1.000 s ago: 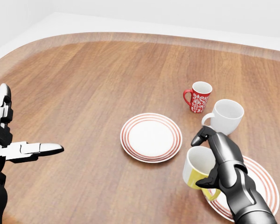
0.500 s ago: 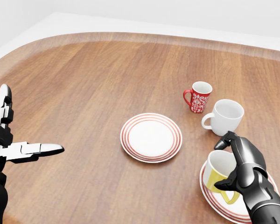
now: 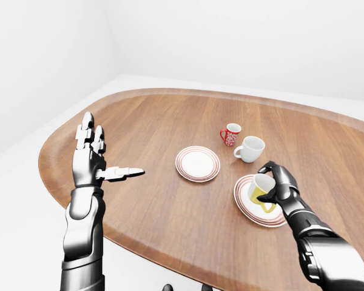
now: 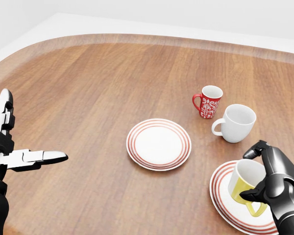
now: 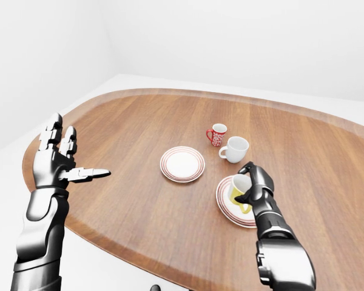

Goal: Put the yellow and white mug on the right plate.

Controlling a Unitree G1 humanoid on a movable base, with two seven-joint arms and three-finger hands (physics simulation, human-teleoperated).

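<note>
Right robot hand (image 4: 272, 176) closed around yellow and white mug (image 4: 246, 184) over right plate (image 4: 224, 203), white mug (image 4: 236, 122) just beside.

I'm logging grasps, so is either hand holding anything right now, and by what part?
The right hand holds the yellow mug by its body, fingers round the rim and side. The left hand is open and holds nothing.
</note>
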